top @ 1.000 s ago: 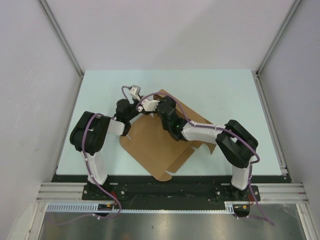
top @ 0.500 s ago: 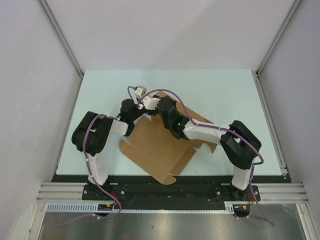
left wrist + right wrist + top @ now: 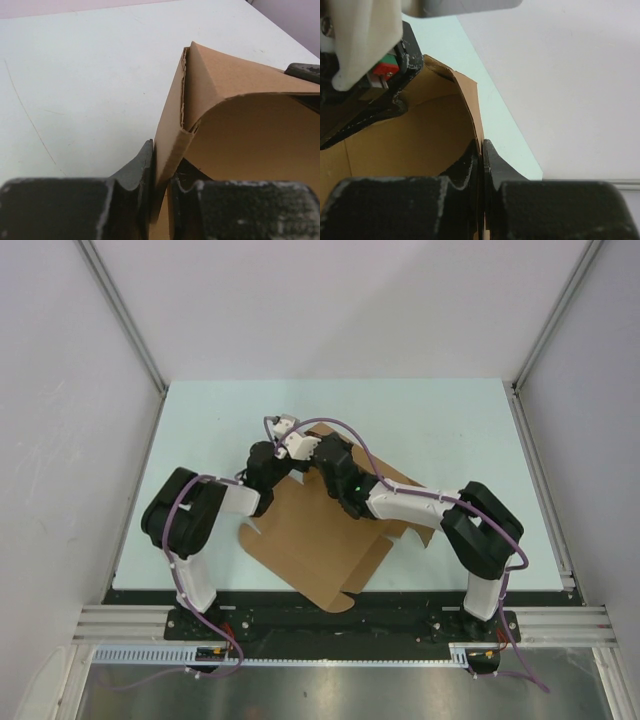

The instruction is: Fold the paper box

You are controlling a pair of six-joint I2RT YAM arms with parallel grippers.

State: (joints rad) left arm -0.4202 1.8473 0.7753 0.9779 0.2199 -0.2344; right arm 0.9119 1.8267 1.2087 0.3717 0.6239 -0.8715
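The paper box (image 3: 320, 530) is a brown cardboard sheet lying mostly flat on the pale green table (image 3: 450, 420), with its far corner lifted and curled. Both grippers meet at that corner. My left gripper (image 3: 288, 452) (image 3: 162, 170) is shut on the raised flap's folded edge, with cardboard (image 3: 220, 75) filling the gap between its fingers. Beside it, my right gripper (image 3: 315, 452) (image 3: 482, 157) is shut on the thin edge of the curled flap (image 3: 410, 135). The left gripper's white camera mount (image 3: 365, 45) shows close by in the right wrist view.
White walls and metal frame rails (image 3: 125, 330) enclose the table on three sides. The sheet's near corner (image 3: 335, 600) lies at the table's front edge, between the two arm bases. Bare table (image 3: 75, 75) lies to the left of the flap.
My left gripper has closed on the flap. The sheet has slid slightly toward the front edge. The right gripper kept its grip.
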